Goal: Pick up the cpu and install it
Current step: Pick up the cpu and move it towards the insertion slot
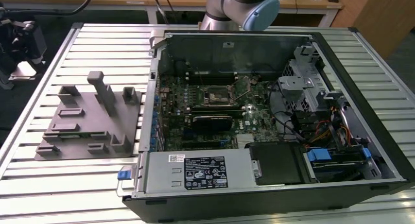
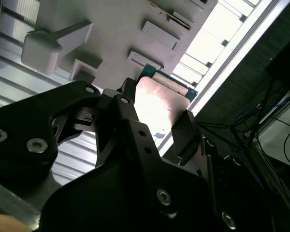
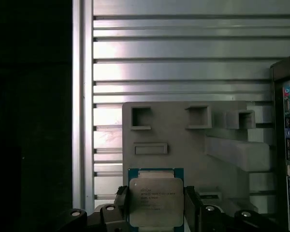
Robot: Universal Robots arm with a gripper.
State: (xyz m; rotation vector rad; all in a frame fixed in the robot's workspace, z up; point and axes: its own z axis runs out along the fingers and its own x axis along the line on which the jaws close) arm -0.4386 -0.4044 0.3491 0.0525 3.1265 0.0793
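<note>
The gripper (image 3: 156, 209) is clenched on the cpu (image 3: 156, 199). Its two black fingers (image 3: 191, 207) press on opposite edges of the chip, and the pale metal top faces back towards the wrist in both wrist views. So the chip sits right between the fingertips, lying flat and square to the hand, with its green rim poking out past them. Beneath the hand is the grey tray (image 3: 183, 140) with its upright posts, resting on the slatted table (image 3: 174, 67). The chip looks lifted clear of the tray, though from here I can't be certain of the gap. The open computer case (image 1: 272, 112) stands beside the tray, off to one side of the hand. Its bare socket (image 1: 217, 94) faces upward in the exterior view.
</note>
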